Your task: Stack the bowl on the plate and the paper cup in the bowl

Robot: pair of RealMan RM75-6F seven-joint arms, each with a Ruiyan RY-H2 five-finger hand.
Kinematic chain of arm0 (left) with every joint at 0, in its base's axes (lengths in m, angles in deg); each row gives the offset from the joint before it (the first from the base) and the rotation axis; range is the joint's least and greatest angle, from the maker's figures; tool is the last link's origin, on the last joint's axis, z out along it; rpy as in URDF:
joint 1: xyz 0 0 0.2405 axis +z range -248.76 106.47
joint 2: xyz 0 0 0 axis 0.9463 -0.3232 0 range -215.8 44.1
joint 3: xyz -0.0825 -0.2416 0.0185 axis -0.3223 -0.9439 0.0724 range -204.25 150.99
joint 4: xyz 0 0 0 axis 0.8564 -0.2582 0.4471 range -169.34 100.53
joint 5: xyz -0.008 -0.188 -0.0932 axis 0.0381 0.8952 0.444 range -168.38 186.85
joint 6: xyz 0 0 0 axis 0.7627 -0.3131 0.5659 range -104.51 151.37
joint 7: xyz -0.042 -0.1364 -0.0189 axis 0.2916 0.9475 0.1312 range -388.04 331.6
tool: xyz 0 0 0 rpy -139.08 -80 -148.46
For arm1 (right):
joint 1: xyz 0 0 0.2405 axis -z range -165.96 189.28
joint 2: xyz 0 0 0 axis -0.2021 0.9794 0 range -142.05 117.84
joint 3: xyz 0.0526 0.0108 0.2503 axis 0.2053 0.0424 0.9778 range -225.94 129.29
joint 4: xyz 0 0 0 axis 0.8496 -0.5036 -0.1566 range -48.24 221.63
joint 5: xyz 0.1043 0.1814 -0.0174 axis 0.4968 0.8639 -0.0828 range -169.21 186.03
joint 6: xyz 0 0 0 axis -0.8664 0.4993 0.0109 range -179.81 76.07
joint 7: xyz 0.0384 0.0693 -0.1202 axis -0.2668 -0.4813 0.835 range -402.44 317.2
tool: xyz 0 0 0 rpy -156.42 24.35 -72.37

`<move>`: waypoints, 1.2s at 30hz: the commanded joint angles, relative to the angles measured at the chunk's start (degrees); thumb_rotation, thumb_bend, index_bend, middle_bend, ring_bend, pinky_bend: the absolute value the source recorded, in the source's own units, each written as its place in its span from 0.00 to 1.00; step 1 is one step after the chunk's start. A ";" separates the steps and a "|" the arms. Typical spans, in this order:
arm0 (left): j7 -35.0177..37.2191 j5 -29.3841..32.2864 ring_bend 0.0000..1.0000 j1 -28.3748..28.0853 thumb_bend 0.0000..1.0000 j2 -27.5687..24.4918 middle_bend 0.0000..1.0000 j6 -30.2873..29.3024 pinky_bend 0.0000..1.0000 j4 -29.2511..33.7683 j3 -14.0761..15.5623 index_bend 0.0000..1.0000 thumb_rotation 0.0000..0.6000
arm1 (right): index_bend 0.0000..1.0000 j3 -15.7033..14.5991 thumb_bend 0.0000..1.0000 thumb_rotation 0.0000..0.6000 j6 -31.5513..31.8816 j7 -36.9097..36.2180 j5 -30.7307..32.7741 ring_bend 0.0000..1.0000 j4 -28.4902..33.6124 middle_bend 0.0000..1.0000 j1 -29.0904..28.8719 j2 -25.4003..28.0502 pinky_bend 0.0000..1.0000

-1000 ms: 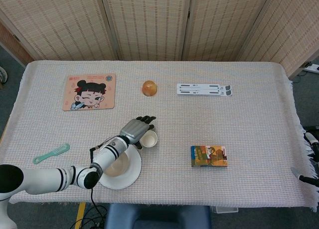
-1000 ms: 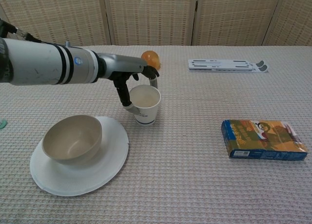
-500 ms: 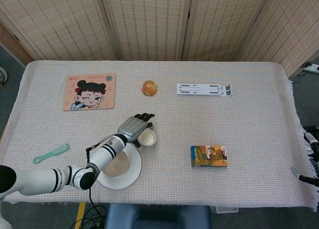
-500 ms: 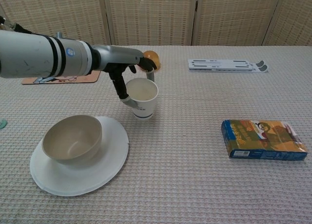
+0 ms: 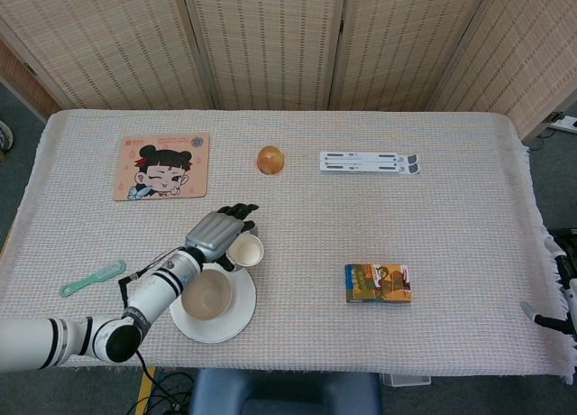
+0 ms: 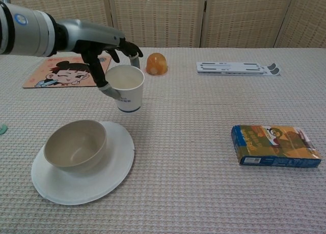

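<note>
A beige bowl (image 6: 75,145) (image 5: 206,294) sits upright on the white plate (image 6: 97,180) (image 5: 236,320) near the table's front edge. My left hand (image 6: 104,50) (image 5: 214,234) grips a white paper cup (image 6: 126,87) (image 5: 244,250) by its rim and side, holding it upright in the air, above the table and up and to the right of the bowl. The cup looks empty. Only a white and dark part of my right arm (image 5: 552,322) shows at the right edge of the head view; its hand is partly in sight.
A cartoon mat (image 5: 161,165) lies at the back left, an orange fruit (image 6: 156,63) at the back centre, a white folded stand (image 6: 237,67) at the back right. A colourful box (image 6: 275,146) lies at the right, a green comb (image 5: 93,278) at the left.
My left hand has lifted the paper cup off the table and carried it leftward, toward the bowl. Bowl and plate have not moved.
</note>
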 commanded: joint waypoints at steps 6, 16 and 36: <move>-4.29 3.96 0.00 3.09 0.24 -8.89 0.07 -10.97 0.16 16.75 2.37 0.37 1.00 | 0.00 -0.80 0.22 1.00 -1.41 1.62 -1.07 0.00 0.93 0.00 -0.84 -0.11 0.00; -4.04 4.06 0.00 6.26 0.24 -8.94 0.07 -15.10 0.16 21.60 3.11 0.37 1.00 | 0.00 -1.35 0.22 1.00 -0.22 0.50 -2.73 0.00 1.15 0.00 -0.36 0.33 0.00; 0.76 -4.80 0.00 15.50 0.24 -7.01 0.07 -15.87 0.16 19.97 5.89 0.37 1.00 | 0.00 -2.19 0.22 1.00 0.87 0.12 -4.66 0.00 1.22 0.00 -0.09 0.45 0.00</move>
